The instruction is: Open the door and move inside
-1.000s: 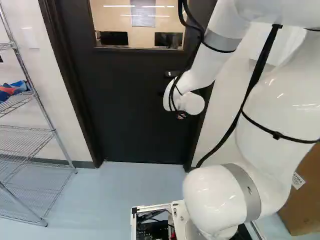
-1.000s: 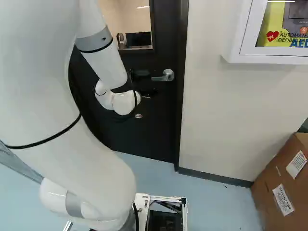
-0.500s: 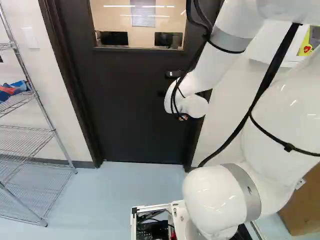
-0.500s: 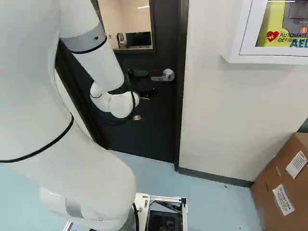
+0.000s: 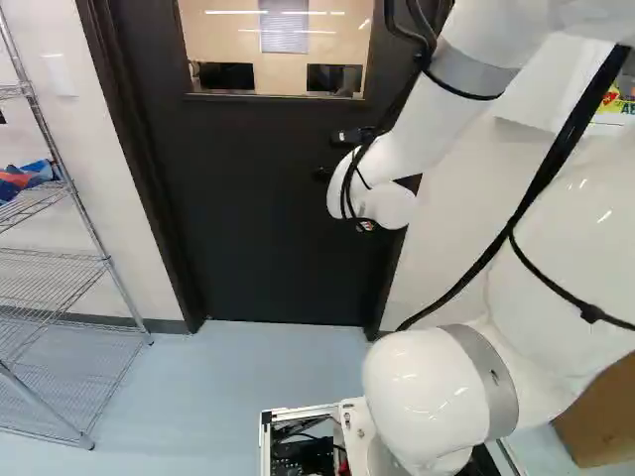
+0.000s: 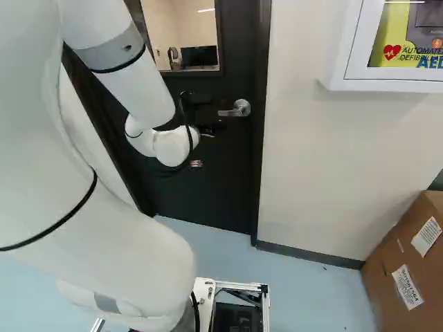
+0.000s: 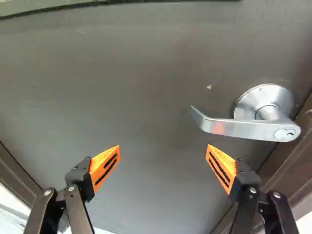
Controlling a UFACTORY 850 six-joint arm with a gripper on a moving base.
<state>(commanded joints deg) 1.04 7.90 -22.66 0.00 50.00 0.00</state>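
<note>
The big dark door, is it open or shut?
Shut: the door fills its frame, with no gap showing along the edge by the handle.

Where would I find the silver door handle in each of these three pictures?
Right base view: the silver handle is in the upper middle, between the arm and the door frame.
Left base view: not visible; the arm stands in front of that side of the door.
Wrist view: ahead of the gripper, beyond the finger nearer the door frame.
Shared landmark: the door, in all three.
</note>
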